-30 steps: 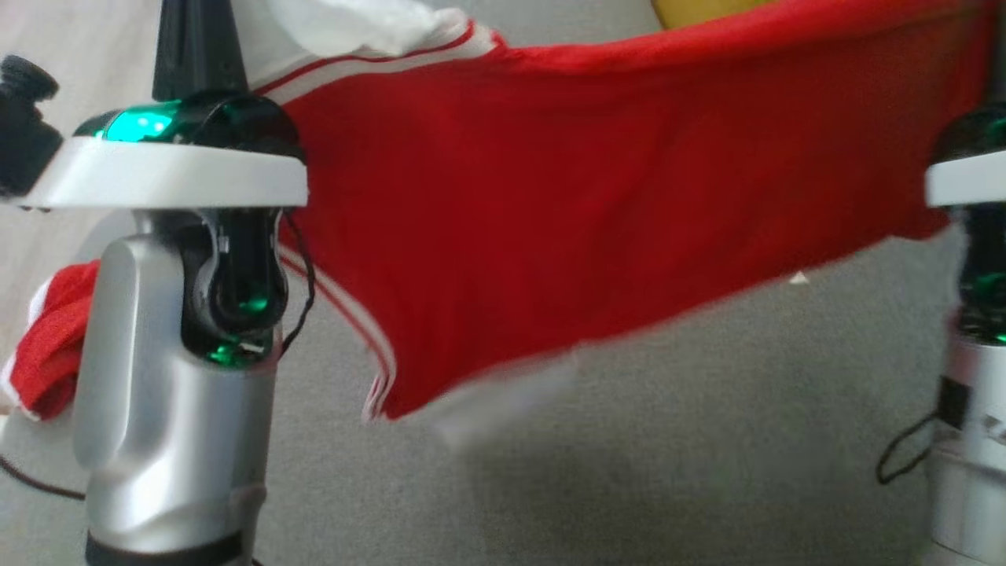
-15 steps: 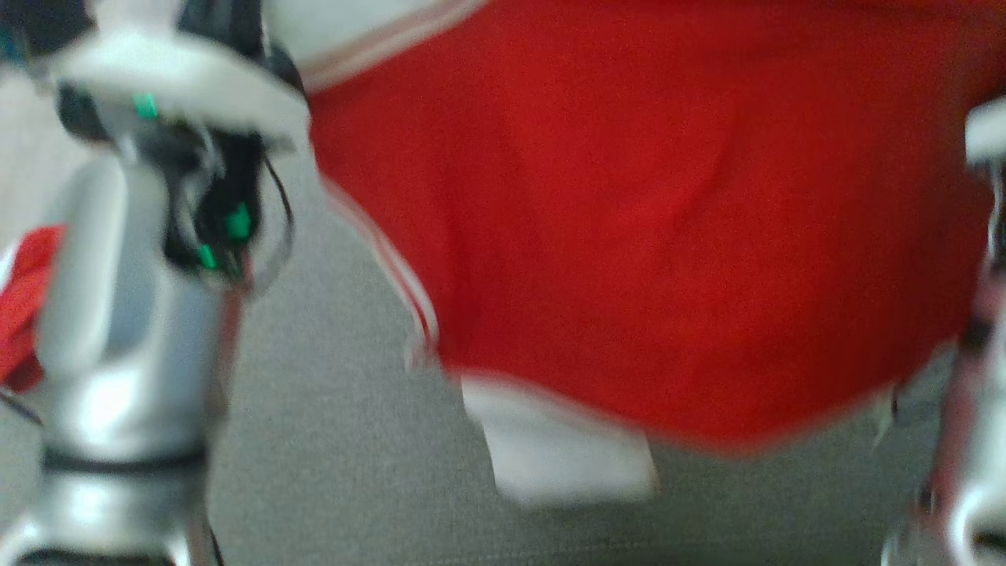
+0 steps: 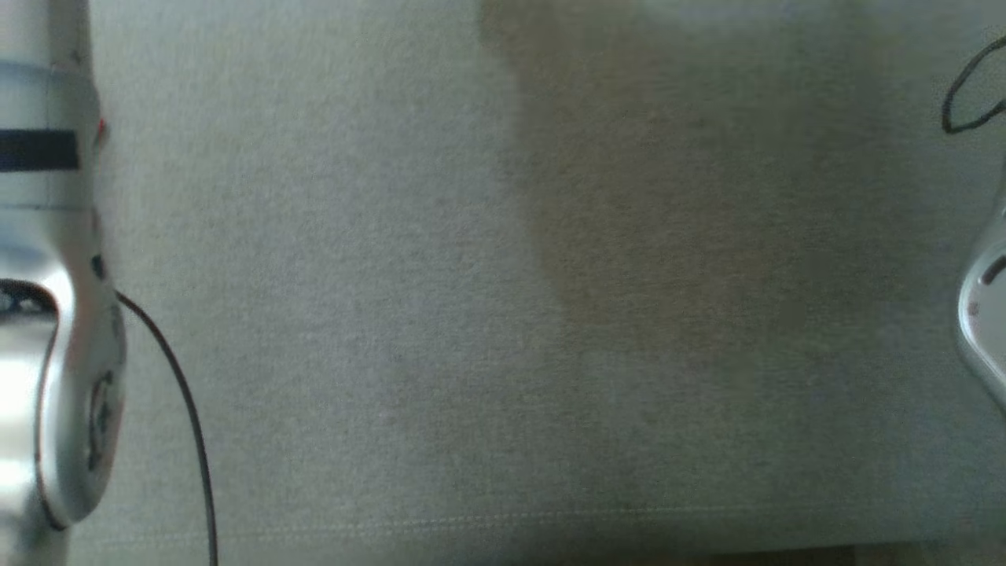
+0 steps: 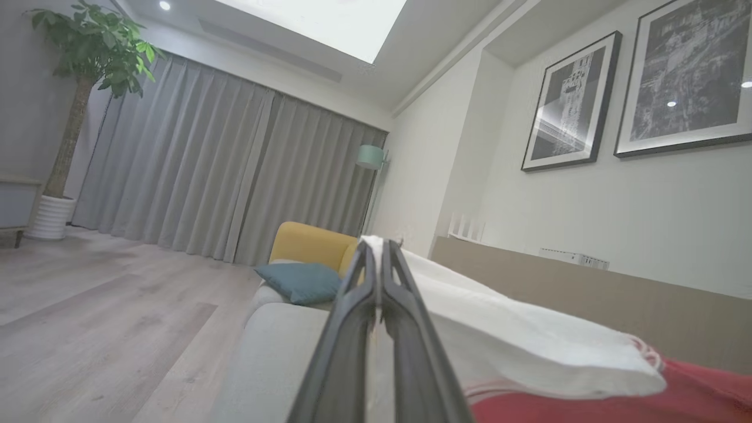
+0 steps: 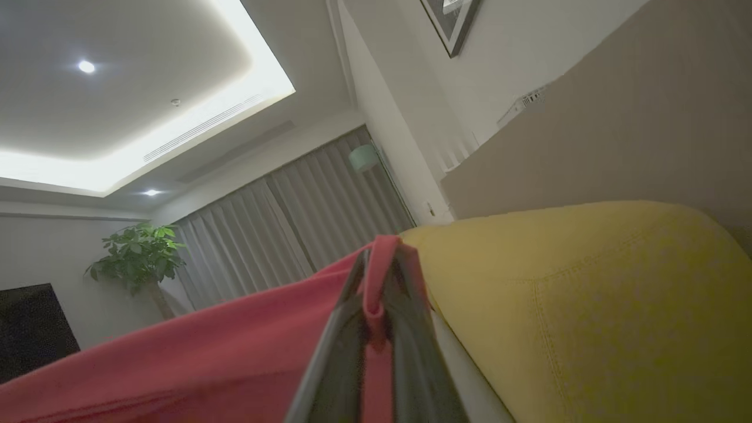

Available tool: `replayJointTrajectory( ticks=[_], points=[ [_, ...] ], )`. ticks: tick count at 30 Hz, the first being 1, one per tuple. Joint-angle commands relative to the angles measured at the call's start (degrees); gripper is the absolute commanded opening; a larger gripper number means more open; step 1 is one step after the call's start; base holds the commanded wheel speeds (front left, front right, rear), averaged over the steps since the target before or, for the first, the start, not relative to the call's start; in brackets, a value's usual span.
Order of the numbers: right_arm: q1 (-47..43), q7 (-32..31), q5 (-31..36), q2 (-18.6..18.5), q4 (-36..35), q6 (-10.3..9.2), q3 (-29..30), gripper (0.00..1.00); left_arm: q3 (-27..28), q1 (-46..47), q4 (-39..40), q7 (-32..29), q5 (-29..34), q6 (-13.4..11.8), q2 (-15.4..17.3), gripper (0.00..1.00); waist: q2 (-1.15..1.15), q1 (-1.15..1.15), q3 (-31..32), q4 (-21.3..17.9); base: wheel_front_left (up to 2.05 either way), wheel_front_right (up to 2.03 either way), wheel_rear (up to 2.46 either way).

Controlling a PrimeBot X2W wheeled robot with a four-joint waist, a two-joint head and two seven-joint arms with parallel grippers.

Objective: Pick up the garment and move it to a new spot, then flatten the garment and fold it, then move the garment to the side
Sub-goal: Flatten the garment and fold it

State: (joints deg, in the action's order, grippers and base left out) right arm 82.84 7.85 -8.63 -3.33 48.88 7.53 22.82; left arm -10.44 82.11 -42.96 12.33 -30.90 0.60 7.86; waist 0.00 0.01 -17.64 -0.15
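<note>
Left tool (image 4: pixel 379 252) pinches the garment's (image 4: pixel 529 346) white part, right tool (image 5: pixel 385 258) its red edge; it hangs stretched above the sofa (image 3: pixel 393 314). Lower both evenly, taut, onto the sofa's middle.

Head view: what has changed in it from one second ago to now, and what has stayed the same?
The whole picture has shifted, so the head camera has moved; the arms slid up the picture. It now looks down on the grey seat cushion, with the left forearm and the right forearm at its edges. Unchanged: the left gripper and the right gripper stay shut on the red-and-white garment.
</note>
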Motion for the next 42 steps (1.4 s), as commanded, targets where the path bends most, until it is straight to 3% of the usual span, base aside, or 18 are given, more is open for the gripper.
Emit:
replayJointTrajectory(
  ticks=[1, 9, 12, 18, 28, 42],
  points=[
    [2.1, 1.1, -0.5, 0.0, -0.2, -0.04, 0.0, 0.00, 0.9, 2.0, 0.6, 0.7, 0.5, 0.3, 2.3, 0.00, 0.00, -0.01, -2.0, 1.6, 0.00, 0.00, 0.00],
    [-3.6, 3.4, -3.8, -2.4, 14.3, -0.04, -1.9, 0.00, -3.8, -4.6, -5.7, 2.6, 4.0, 4.9, -0.3, 0.00, 0.00, -0.01, -4.2, 4.0, 0.00, 0.00, 0.00],
    [-9.8, 0.6, -4.7, -3.8, 20.0, -0.04, -5.0, 0.00, -5.5, -13.0, -5.0, 2.6, 5.8, 6.1, -0.3, 0.00, 0.00, -0.01, -3.0, 4.9, 0.00, 0.00, 0.00],
    [-20.8, -6.1, -4.6, -6.7, 23.4, -0.04, -11.6, 0.00, -8.4, -27.8, -3.5, 2.7, 6.9, 6.8, 1.6, 0.00, 0.00, -0.01, 2.2, 5.7, 0.00, 0.00, 0.00],
    [-35.4, -15.1, -10.5, -9.8, 22.0, -0.04, -21.0, 0.00, -22.3, -45.9, 0.9, 1.8, 0.7, 6.9, 7.5, 0.00, 0.00, -0.01, 10.9, 6.8, 0.00, 0.00, 0.00],
    [-48.3, -23.6, -26.2, -14.0, 12.2, -0.04, -26.2, 0.00, -39.1, -55.9, 16.6, -7.0, -12.4, 6.9, 18.1, 0.00, 0.00, -0.01, 17.7, 7.9, 0.00, 0.00, 0.00]
  ],
)
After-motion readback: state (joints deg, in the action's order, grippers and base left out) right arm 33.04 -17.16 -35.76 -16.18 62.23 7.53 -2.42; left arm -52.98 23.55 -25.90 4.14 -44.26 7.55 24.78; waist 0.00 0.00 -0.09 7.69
